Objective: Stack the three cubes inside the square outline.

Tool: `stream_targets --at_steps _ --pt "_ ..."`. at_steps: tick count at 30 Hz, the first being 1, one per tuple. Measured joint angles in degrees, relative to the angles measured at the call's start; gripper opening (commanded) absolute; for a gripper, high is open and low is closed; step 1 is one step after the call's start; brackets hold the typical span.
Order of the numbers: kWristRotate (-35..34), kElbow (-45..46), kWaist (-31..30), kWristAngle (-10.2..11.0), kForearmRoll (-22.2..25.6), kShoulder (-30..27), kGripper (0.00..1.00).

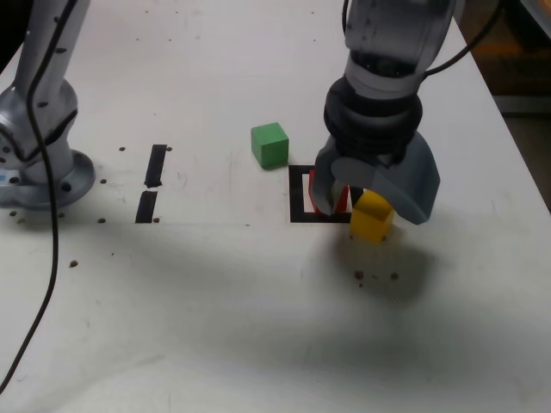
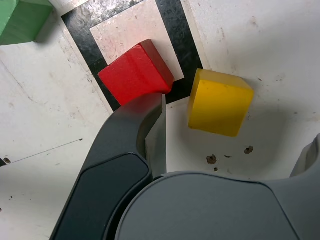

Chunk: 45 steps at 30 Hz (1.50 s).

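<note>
The end effector [image 1: 366, 196] hangs with jaws spread wide and holding nothing, low over the square outline [image 2: 172, 30]. The red cube [image 2: 136, 72] lies askew across the outline's tape border, half hidden in the exterior view. The yellow cube [image 2: 219, 102] sits just outside the outline and the green cube [image 1: 269, 144] just beyond its far corner, with bare tabletop [image 1: 258, 327] around.

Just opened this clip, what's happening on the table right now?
One of two robot arms has its gripper down at the square outline, fingers spread wide and holding nothing. The red cube lies partly on the outline's tape, not squarely inside. The yellow cube sits just outside the frame, between the open fingers. The green cube stands apart, near the outline's far corner on the exterior view's left. Nothing is stacked yet.
</note>
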Motion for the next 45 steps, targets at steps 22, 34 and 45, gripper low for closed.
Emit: stream_targets --at_steps 22,34,45 --pt "0.66 -2.31 -0.63 0.56 -0.87 2.75 0.99" --pt "0.84 -2.31 -0.63 0.48 -1.34 4.06 0.99" --pt "0.84 -2.31 -0.63 -0.71 -2.66 5.61 0.93"
